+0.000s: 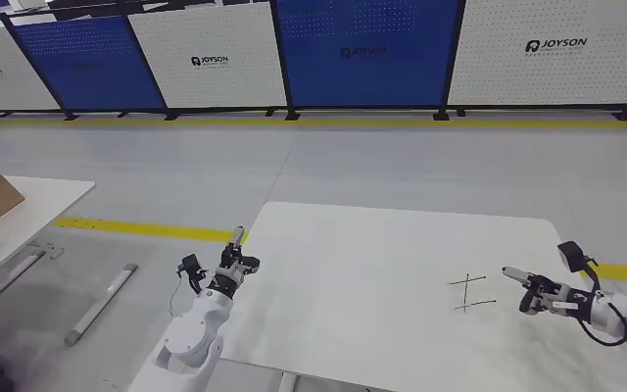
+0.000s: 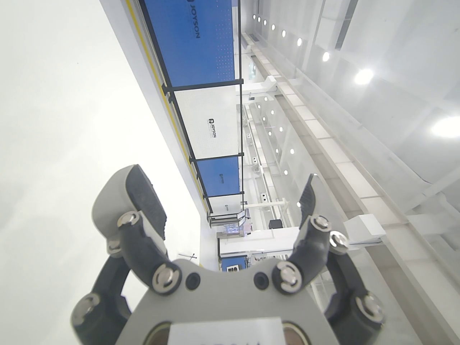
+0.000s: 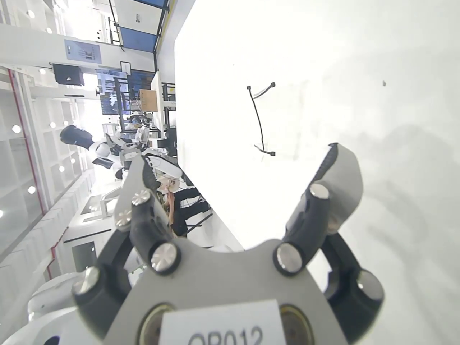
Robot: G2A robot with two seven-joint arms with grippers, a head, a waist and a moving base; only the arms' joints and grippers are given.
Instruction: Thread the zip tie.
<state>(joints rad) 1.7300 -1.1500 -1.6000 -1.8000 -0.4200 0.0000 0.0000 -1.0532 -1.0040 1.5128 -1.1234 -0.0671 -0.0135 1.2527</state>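
1. The white worktop carries a small set of thin black zip ties on its right part, about midway between the front and back edges
2. In the top view one zip tie lies across two others, which run roughly side by side; whether any tail sits in a head cannot be told
3. In the right wrist view the zip ties lie flat on the worktop, with the long one spanning between two shorter pieces at its ends
4. The right claw hovers just beside the zip ties, on their right and apart from them, pointing toward them
5. The right claw is spread wide and holds nothing
6. The left claw is at the left edge of the worktop, well apart from the zip ties
7. The left claw is also spread wide with nothing between its dark pads, and the bare worktop lies to one side of it
8. Behind the worktop a yellow floor line runs across the grey floor, and blue and white pegboard panels stand along the far side
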